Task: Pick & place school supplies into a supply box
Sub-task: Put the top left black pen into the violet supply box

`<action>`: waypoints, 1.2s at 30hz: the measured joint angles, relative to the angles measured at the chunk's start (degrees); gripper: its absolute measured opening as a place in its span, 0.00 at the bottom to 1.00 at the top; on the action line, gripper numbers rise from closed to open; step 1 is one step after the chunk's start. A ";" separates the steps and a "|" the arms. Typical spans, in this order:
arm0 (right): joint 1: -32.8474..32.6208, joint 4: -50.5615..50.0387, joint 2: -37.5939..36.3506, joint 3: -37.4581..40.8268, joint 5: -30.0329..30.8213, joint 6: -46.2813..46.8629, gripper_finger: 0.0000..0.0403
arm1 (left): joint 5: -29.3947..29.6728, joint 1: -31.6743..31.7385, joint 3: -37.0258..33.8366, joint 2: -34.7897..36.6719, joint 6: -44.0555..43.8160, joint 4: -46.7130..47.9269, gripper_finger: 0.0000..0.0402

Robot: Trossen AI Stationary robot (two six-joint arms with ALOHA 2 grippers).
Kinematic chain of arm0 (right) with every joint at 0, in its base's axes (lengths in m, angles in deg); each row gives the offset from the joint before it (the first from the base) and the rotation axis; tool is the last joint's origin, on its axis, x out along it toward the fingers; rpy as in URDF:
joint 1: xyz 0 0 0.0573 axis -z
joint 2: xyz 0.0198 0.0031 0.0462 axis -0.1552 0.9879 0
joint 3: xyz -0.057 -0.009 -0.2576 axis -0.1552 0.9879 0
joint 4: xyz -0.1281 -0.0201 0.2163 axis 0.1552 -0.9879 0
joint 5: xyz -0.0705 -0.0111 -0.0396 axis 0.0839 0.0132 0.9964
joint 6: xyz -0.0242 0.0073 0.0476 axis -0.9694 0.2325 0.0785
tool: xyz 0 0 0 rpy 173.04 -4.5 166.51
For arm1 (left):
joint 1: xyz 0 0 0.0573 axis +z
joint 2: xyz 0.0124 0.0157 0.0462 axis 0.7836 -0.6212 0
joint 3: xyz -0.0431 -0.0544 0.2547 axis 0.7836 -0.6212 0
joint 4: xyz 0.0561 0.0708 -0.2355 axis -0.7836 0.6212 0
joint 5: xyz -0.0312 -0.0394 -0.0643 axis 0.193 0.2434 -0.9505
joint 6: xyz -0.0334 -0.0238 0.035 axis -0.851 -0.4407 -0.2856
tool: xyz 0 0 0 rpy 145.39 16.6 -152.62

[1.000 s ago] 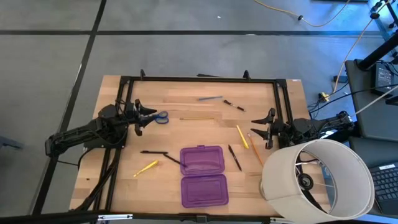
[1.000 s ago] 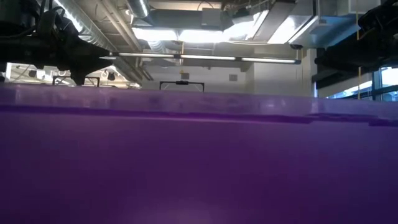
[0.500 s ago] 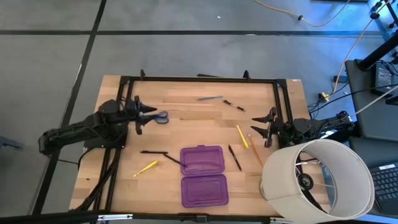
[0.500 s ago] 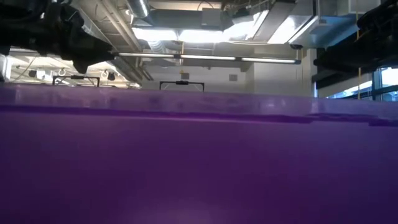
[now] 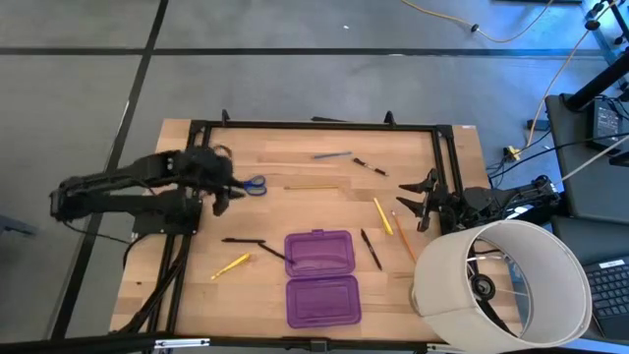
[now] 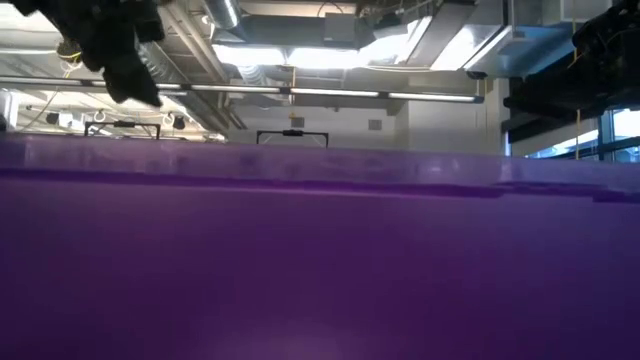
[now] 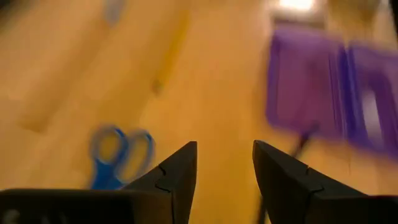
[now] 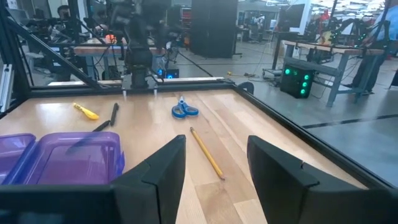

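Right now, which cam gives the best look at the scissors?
Right wrist view: the scissors lie in full on the table, with nothing covering them. Left wrist view shows the blue handles close but blurred, blades hidden. High view shows only the handles; the left arm and gripper cover the blades. Low view shows none; the supply box fills it.

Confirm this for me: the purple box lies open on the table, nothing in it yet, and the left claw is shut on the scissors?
Not quite. In the left wrist view the left claw is open and empty; the scissors lie on the table beside it. The purple box does lie open.
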 joint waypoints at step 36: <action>0.01 -0.03 0.02 0.00 0.01 -0.22 0.44 | 5.25 -32.68 -0.11 -34.48 -24.48 6.76 0.22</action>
